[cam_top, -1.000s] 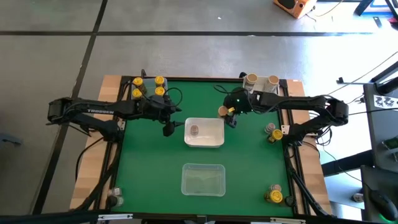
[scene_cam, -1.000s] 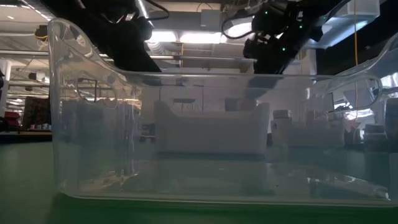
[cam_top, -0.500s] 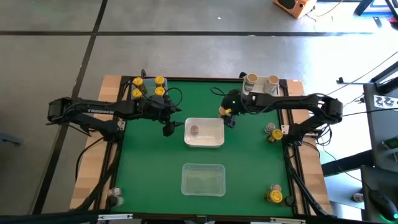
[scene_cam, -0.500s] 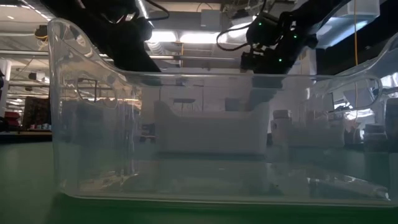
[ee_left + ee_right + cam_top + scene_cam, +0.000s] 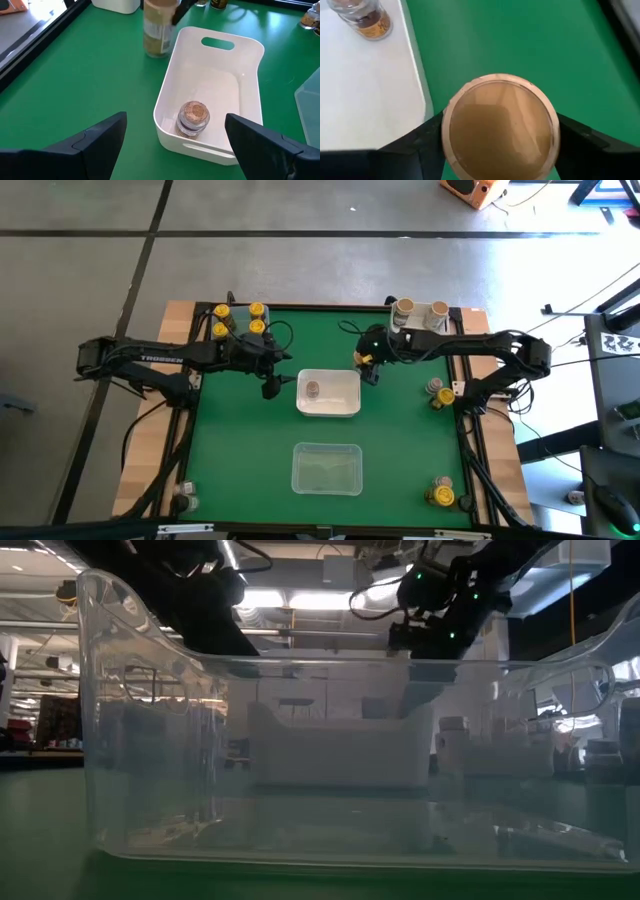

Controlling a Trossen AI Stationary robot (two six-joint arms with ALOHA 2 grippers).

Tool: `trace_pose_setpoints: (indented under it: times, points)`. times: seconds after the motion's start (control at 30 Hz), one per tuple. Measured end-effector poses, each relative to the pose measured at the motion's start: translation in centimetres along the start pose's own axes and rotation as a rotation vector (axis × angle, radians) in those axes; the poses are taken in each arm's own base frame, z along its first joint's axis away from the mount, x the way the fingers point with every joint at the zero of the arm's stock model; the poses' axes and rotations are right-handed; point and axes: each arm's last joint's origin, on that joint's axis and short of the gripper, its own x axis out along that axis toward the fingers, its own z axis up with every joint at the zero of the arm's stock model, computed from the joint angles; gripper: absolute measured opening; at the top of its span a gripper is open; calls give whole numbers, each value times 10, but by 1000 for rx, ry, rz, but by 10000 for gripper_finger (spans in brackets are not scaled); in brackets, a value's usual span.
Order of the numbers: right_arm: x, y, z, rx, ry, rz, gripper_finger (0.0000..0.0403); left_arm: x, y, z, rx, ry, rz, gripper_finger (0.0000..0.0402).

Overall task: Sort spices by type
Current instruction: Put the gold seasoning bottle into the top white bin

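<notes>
A tan-lidded spice jar (image 5: 359,358) stands on the green table just beyond the far right corner of the white bin (image 5: 345,406). My right gripper (image 5: 367,368) is shut on it, and its lid (image 5: 500,125) fills the right wrist view. Another jar (image 5: 192,118) with a brownish lid stands upright inside the white bin. My left gripper (image 5: 270,385) hangs open by the bin's left side, its fingers wide apart with nothing between them. My right gripper has the tan-lidded jar between its two fingers, one finger (image 5: 417,145) on each side of the lid's rim (image 5: 445,127). The fingers come slanting down from the table's right. The jar is upright, its bottom (image 5: 157,51) on the green mat.
An empty clear bin (image 5: 326,468) lies near the table's front edge. Several yellow-lidded jars (image 5: 238,320) stand at the far left corner. Tan-lidded jars (image 5: 405,308) stand at the far right. More jars stand by the right edge (image 5: 438,392) and at the near right corner (image 5: 440,495).
My right gripper has shifted a little toward the table's left and tipped further down, coming over the tan-lidded jar. The jar stands where it stood.
</notes>
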Motion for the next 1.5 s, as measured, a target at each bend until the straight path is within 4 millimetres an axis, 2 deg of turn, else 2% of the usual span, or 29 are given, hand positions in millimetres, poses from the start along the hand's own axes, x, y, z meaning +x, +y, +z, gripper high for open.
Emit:
trace_pose_setpoints:
  times: [0.13, 0.4, 0.57, 0.73, 0.83, 1.07, 1.23, 1.5]
  points:
    - [-19, -5, 5, 7, -47, -113, 276, 0, 0, 0, 0, 0, 0, 336]
    - [-64, -13, -1, 37, -83, -304, 276, 0, 0, 0, 0, 0, 0, 336]
    - [-85, -18, -8, 75, -78, -460, 276, 0, 0, 0, -5, 0, 0, 336]
    - [-97, -23, -13, 113, -68, -602, 276, 0, 0, 0, -6, 0, 0, 336]
    - [-98, -31, -17, 155, -49, -656, 276, 0, 0, 0, -6, 0, 0, 336]
    - [-86, -60, -39, 288, 21, -744, 276, 0, 0, 0, -7, 0, 0, 336]
    - [-76, -79, -51, 392, 6, -713, 276, 0, 0, 0, -6, 0, 0, 336]
    - [-67, -95, -71, 470, 24, -736, 277, 0, 0, 0, -6, 0, 0, 336]
